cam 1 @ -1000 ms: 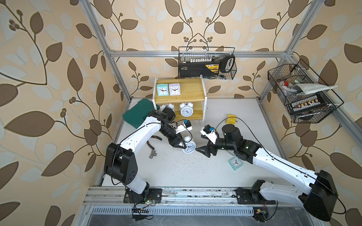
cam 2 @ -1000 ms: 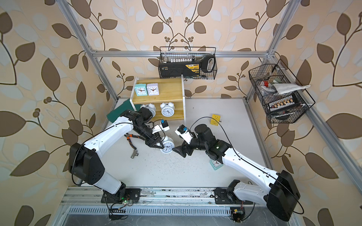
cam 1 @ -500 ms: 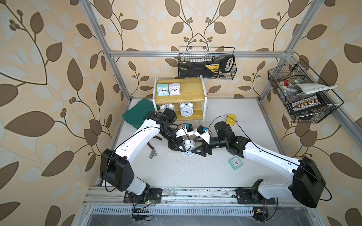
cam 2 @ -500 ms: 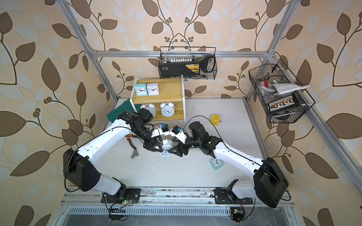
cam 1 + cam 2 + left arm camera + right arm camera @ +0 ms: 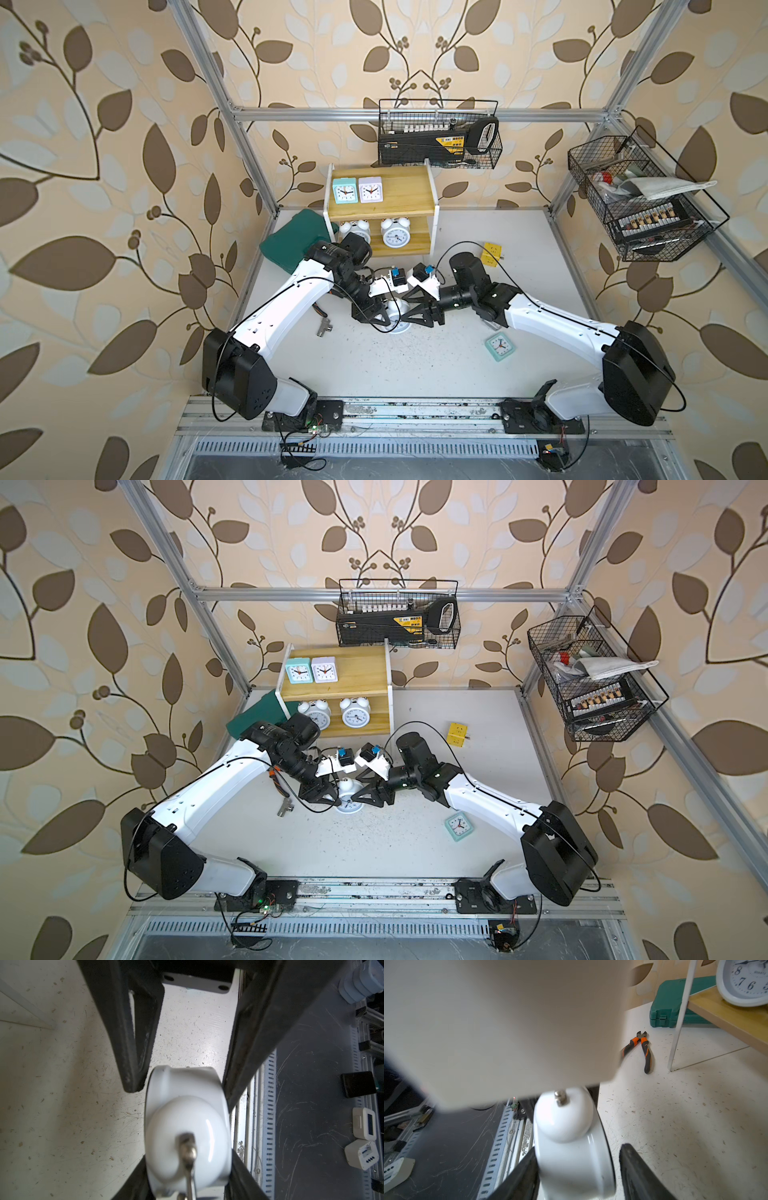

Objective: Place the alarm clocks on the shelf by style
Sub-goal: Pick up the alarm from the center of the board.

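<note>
Handover at mid-table: the left gripper clamps a white twin-bell alarm clock while the right gripper brackets it with jaws parted, one finger touching and one clear. If the left gripper lets go before that second grip closes, the clock would likely drop or tip. Beyond both grippers the shelf carries two more twin-bell clocks and two square clocks. A third square clock lies on the surface on the near side of the right arm.
</note>
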Robot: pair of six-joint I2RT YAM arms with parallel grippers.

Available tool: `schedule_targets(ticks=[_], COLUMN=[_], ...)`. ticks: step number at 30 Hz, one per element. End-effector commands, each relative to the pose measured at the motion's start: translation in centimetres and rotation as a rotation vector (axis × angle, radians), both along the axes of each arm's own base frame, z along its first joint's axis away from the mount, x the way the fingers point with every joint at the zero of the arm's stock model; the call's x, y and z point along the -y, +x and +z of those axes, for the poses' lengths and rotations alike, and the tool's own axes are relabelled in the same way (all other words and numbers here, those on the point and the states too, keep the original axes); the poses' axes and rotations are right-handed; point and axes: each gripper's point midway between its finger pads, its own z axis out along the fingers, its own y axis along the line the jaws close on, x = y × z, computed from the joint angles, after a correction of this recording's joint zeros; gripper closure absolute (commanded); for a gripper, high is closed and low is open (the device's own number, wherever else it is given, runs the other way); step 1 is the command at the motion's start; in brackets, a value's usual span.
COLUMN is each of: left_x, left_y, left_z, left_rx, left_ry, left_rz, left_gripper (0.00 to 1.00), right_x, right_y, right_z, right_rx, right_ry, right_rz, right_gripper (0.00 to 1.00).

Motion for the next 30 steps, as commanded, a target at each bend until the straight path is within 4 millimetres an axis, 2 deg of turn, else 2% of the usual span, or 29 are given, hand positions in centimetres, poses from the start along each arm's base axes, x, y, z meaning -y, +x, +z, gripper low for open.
schedule_targets(ticks=[1, 3, 6, 9, 12, 13, 15, 19, 22, 27, 30], left_x=[0.7, 0.7, 0.7, 0.7, 0.7, 0.7, 0.7, 0.6, 0.4, 0.0, -0.3], left_y=[-1.3, -1.4, -1.5, -1.5, -1.4, -1.4, -1.3, -1.1, -0.9, 0.2, 1.3], left_z=[1.8, 1.8, 1.9, 1.8, 1.8, 1.9, 2.0, 2.1, 2.1, 2.1, 3.7], left_rx=[0.039, 0.044, 0.049, 0.048, 0.055, 0.061, 0.071, 0.083, 0.091, 0.086, 0.060], left_ry=[-0.085, -0.091, -0.100, -0.100, -0.100, -0.101, -0.103, -0.102, -0.090, -0.086, -0.164], left_rz=[-0.060, -0.064, -0.068, -0.069, -0.068, -0.067, -0.062, -0.048, -0.030, 0.020, 0.070], left_gripper=[0.74, 0.74, 0.74, 0.74, 0.69, 0.64, 0.46, 0.30, 0.24, 0.22, 0.21], right_x=[-0.2, -0.2, -0.2, -0.1, 0.2, 0.3, 0.6, 1.5, 2.7, 5.6, 7.8], right_y=[0.8, 0.9, 0.7, 0.6, 0.7, 0.8, 0.9, 1.1, 1.8, 3.7, 5.4], right_z=[0.3, 0.2, 0.4, 0.6, 0.7, 0.8, 1.1, 1.9, 2.6, 4.2, 4.8], right_rx=[0.018, 0.016, 0.012, 0.002, -0.016, -0.018, -0.021, -0.018, -0.012, 0.006, 0.033], right_ry=[0.003, 0.002, 0.013, 0.029, 0.041, 0.046, 0.062, 0.095, 0.122, 0.206, 0.235], right_rz=[-0.012, -0.013, -0.002, 0.008, 0.012, 0.010, 0.009, -0.003, -0.041, -0.139, -0.233], right_gripper=[0.35, 0.35, 0.41, 0.51, 0.63, 0.66, 0.71, 0.76, 0.78, 0.80, 0.80])
